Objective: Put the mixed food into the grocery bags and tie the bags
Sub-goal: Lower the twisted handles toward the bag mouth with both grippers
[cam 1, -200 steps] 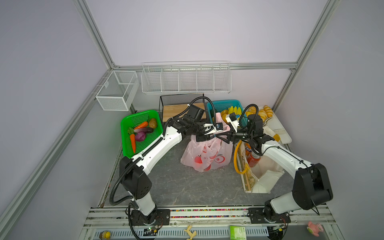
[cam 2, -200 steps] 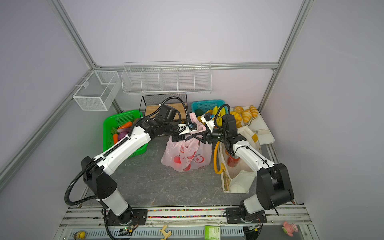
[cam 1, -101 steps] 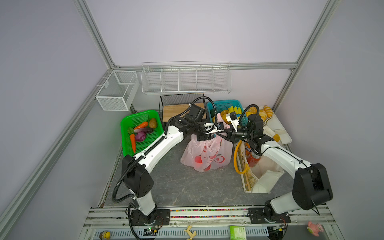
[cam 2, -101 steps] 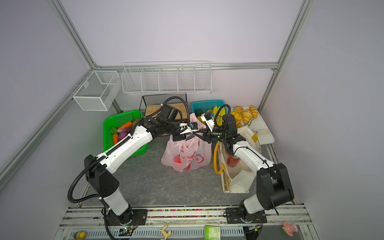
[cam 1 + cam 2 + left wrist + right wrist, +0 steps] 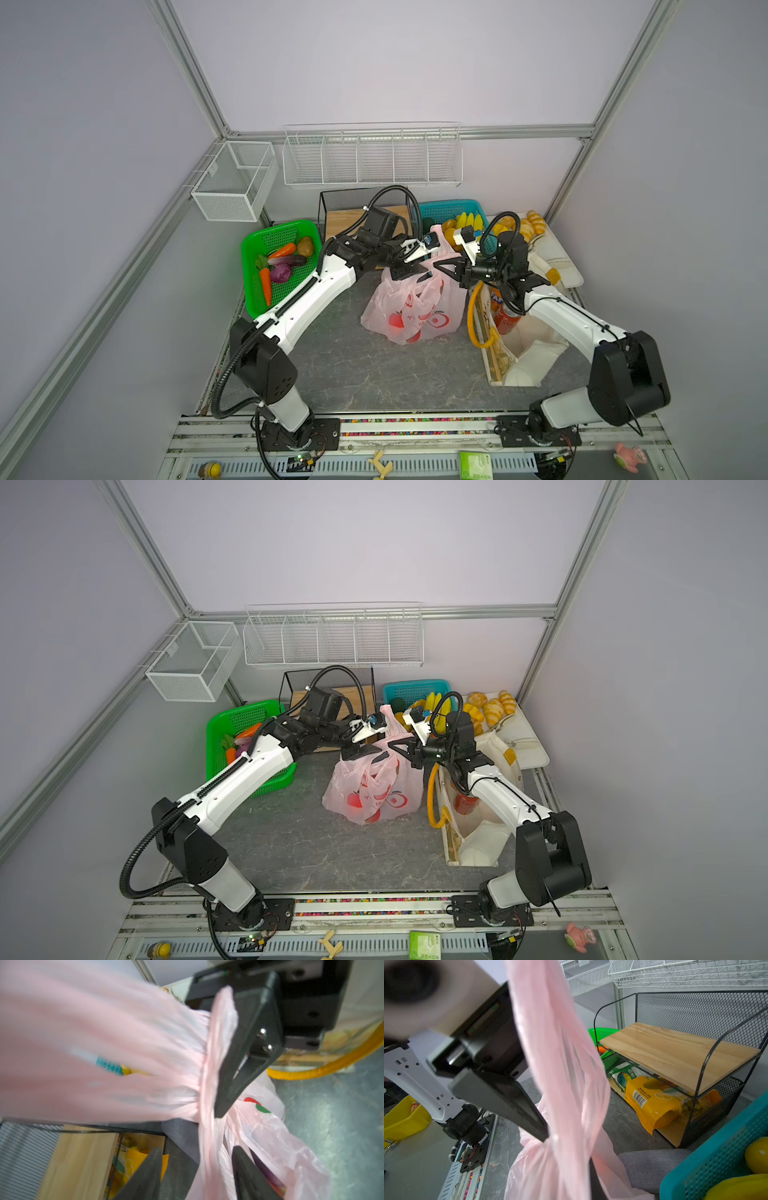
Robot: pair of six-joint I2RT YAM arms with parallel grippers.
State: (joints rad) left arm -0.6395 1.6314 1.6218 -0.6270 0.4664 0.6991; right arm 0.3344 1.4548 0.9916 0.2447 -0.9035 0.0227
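Two tools are meeting above the pink bag (image 5: 411, 311). The right tool (image 5: 438, 265) is clamping a gathered handle (image 5: 207, 1064), jaws fully closed on the plastic. The left tool (image 5: 197, 1169) is standing open, its fingers (image 5: 149, 1167) straddling the same pink strand without pinching it. The bag is sitting mid-table (image 5: 353, 374), just beside the cream tote (image 5: 519, 357), where an orange Fanta drink (image 5: 500, 309) is standing.

I am judging the risk thus: with one grip, the thin film is liable to be slipping or tearing under a hard pull, and the loop could be going slack before any knot is forming. The tote's yellow strap (image 5: 473, 316) is crowding the right arm. The teal basket (image 5: 449, 208) and wire shelf (image 5: 675, 1049) are sitting close behind, limiting swinging room.
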